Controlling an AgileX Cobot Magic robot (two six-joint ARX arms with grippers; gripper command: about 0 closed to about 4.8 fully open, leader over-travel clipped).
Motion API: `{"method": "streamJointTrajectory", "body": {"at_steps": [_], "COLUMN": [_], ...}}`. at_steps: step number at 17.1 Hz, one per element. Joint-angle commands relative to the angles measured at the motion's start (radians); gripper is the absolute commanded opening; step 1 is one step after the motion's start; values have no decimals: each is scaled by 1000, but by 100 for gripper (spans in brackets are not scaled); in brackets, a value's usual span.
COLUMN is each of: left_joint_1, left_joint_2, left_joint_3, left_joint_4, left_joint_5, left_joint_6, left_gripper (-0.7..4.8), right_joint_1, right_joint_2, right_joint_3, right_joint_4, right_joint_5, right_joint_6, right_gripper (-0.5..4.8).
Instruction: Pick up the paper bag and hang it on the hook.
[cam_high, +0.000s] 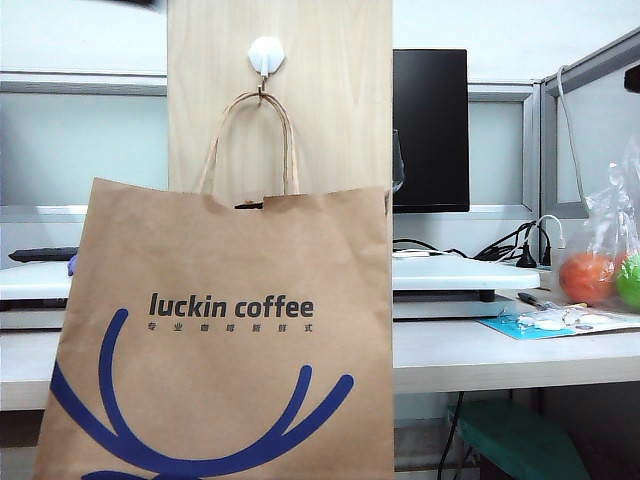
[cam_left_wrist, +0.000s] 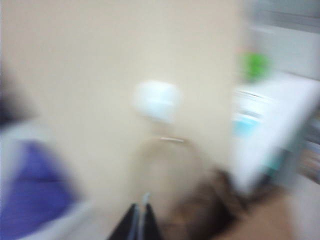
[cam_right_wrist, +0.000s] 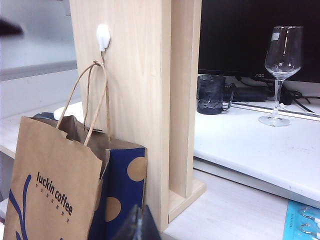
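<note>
The brown paper bag, printed "luckin coffee" with blue curves, hangs by both twisted handles from the white hook on the pale wooden board. Only a bit of each gripper shows in the exterior view. The right wrist view shows the bag hanging from the hook, its navy side turned to the camera. My right gripper is shut and empty, low beside that navy side. The left wrist view is blurred. In it my left gripper is shut with nothing visibly held, below the hook.
A wine glass and a dark mug stand on the white shelf behind the board, in front of a black monitor. A clear plastic bag of fruit and a blue card lie at the right.
</note>
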Motion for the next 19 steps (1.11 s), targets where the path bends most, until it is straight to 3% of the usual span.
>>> {"method": "streamJointTrajectory", "body": {"at_steps": [1,5,7,8,10,13,16,18,19], "left_joint_1": [1,2,2,2,2,2,2,4,26], "left_joint_2": [-97,-263,-379,-434,-556,-650,-680,-687,-692], "left_joint_3": [2,-15,-68,-94,-116,-116,-116,-116,-119], "left_joint_4": [-32,-138,-187,-208,-331,-446,-462,-475,-461], "left_joint_5": [-137,-193,-293,-346,-360,-362,-364,-449,-506], "left_joint_6": [55,5,-27,-57,-155,-157,-150,-64,-62], "left_gripper": [-5,-5,-5,-5,-5,-4,-5,-5,-5], "right_joint_1": [0,0,0,0,0,0,0,0,0], "right_joint_2": [0,0,0,0,0,0,0,0,0], "right_joint_3": [-7,-7,-7,-7,-7,-7,-7,-7,-7], "right_joint_4": [13,13,13,13,13,13,13,13,13], "right_joint_5": [-2,-2,-2,-2,-2,-2,-2,-2,-2], "right_joint_6": [-3,-3,-3,-3,-3,-3,-2,-3,-3], "right_gripper": [0,0,0,0,0,0,0,0,0]}}
